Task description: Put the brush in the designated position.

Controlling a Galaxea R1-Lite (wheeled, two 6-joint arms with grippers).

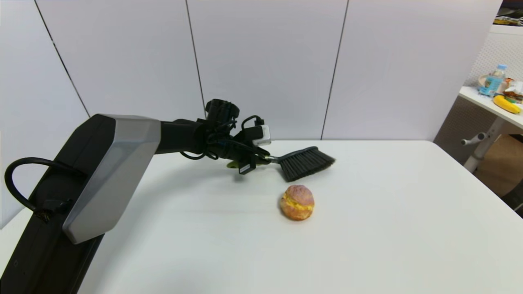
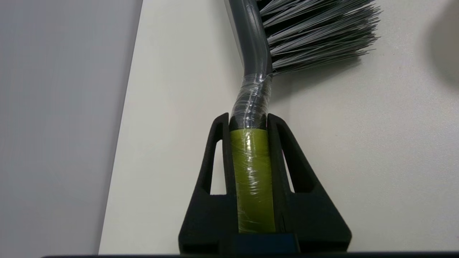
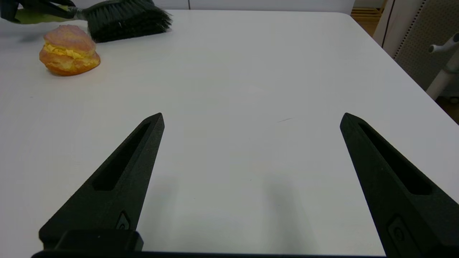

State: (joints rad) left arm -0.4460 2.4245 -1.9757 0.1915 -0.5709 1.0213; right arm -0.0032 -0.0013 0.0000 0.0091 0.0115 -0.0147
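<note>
Hidden: most of the green handle, buried between the fingers.
Brush (image 1: 304, 163): far side of bench (image 1: 388, 228), bristles beyond bun (image 1: 297, 202).
Left pincer (image 2: 248, 123): clamped on handle.
Right pincer (image 3: 251, 120): wide apart, nothing held.

A white worktop (image 1: 408, 228) is filling the lower part of the head view, its far edge meeting a wall of pale grey panels (image 1: 265, 69) that are divided by thin dark seams. Soft, even light is falling across the surface, leaving only faint shadows. On the right a second white table (image 1: 482, 100) is standing on a light metal leg (image 1: 486, 143), carrying a plastic bottle (image 1: 495, 79), a banana (image 1: 506, 104) and a few other small items. A brown cardboard box (image 1: 500, 163) is sitting beneath it.
</note>
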